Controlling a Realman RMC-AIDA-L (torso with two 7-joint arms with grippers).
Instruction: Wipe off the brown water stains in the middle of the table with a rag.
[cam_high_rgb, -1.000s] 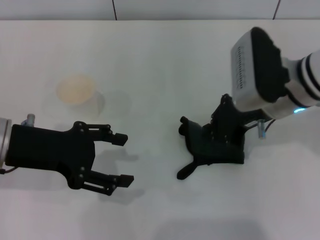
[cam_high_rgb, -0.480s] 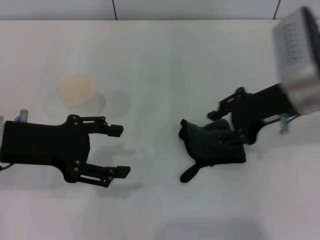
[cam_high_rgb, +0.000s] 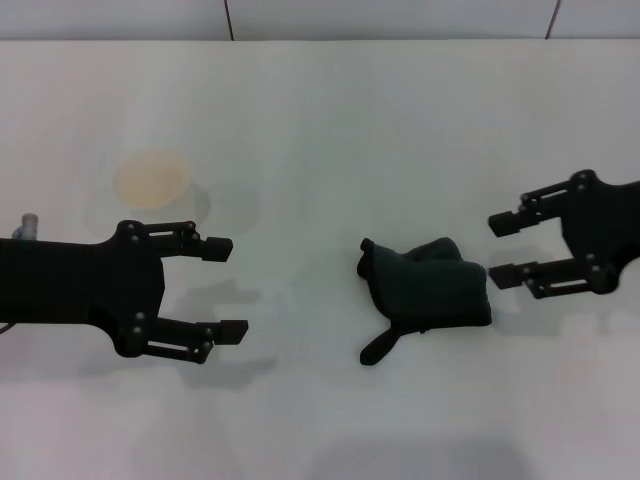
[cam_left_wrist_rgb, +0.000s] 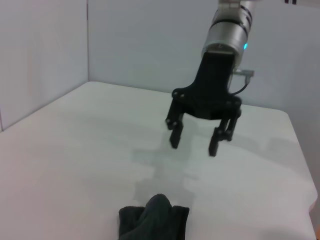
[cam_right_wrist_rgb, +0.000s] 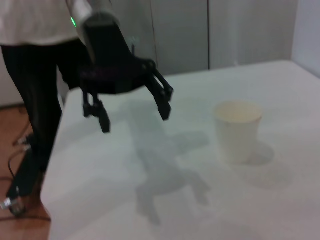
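The dark rag lies in a lumpy bunch on the white table, right of centre, its narrow tail pointing toward the front. My right gripper is open and empty, just right of the rag and apart from it. My left gripper is open and empty at the left. The left wrist view shows the rag and the right gripper above the table. The right wrist view shows the left gripper. No brown stain shows in any view.
A pale cream cup stands at the back left, behind the left gripper; it also shows in the right wrist view. A person stands past the table's edge beyond the left arm.
My right gripper has let go of the rag, opened, and drawn back to the right. The rag stays on the table. My left gripper has drawn back a little to the left.
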